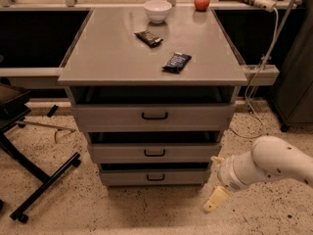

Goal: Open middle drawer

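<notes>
The grey cabinet has three drawers stacked. The middle drawer [154,152] has a low flat grey front with a small black loop handle [154,153] at its centre, and it sits closed. The top drawer [154,115] is taller; the bottom drawer [155,177] is the smallest. My gripper [215,198] hangs off the white arm [266,165] at the lower right, just right of the bottom drawer's corner and below the middle drawer's level. It holds nothing and touches no handle.
The cabinet top [112,58] carries a white bowl [157,10], a red apple [202,2], and two dark snack packets [148,38] [176,62]. A black chair base [44,182] stands on the speckled floor at the left. A white cable [257,77] hangs at the right.
</notes>
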`<action>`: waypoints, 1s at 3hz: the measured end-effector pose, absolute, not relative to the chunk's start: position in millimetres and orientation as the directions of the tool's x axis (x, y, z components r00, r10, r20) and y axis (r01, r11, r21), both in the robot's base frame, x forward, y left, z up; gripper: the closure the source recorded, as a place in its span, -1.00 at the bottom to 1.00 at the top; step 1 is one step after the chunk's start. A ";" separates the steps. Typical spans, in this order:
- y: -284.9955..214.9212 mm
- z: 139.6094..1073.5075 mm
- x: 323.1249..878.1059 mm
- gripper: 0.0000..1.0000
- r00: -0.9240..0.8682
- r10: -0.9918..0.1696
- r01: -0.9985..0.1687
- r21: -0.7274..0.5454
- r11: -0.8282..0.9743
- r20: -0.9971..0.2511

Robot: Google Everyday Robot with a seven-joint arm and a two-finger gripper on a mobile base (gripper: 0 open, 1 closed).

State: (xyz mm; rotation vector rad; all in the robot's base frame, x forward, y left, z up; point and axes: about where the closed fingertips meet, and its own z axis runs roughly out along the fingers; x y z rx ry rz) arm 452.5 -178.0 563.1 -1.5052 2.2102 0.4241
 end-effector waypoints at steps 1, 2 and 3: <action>-187.5 582.2 445.0 -1.00 -0.292 -0.774 -0.925 -0.041 0.379 -0.562; -187.1 581.4 444.9 -1.00 -0.293 -0.773 -0.924 -0.041 0.379 -0.562; -182.1 553.3 454.9 -1.00 -0.289 -0.763 -0.917 -0.063 0.395 -0.578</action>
